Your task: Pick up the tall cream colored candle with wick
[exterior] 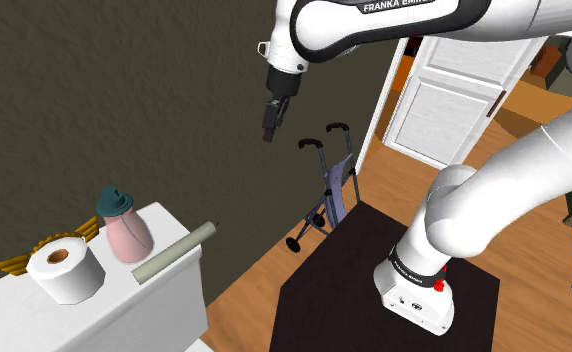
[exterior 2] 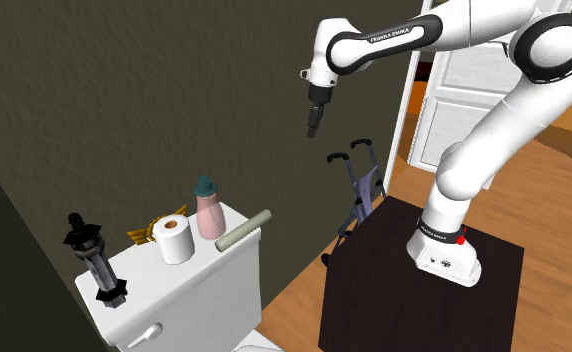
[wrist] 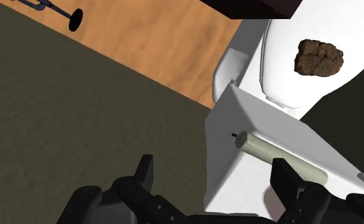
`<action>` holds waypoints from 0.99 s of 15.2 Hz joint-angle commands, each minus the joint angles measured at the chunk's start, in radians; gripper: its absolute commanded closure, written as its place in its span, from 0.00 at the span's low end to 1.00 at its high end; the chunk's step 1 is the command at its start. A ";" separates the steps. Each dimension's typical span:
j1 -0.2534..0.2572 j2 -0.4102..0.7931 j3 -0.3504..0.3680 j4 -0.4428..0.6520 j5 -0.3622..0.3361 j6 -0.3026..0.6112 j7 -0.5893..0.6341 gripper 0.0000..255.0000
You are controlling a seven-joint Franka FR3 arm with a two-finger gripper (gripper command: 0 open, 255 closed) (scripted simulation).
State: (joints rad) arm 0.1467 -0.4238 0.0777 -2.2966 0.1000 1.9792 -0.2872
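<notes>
Shoulder view: I see the gripper high up beside the dark wall, well apart from the candle
Candle: cream, lying on its side on the white tank lid, just beside a pink bottle
Wrist view: I read the fingers as standing apart, clasping nothing
</notes>
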 commanded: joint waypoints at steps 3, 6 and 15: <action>0.035 0.124 0.022 0.034 -0.007 0.075 -0.077 0.00; 0.058 0.221 0.043 0.068 -0.017 0.128 -0.129 0.00; 0.126 0.509 0.109 0.196 -0.084 0.251 -0.255 0.00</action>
State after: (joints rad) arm 0.2636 0.0547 0.1784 -2.1147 0.0256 2.2173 -0.5299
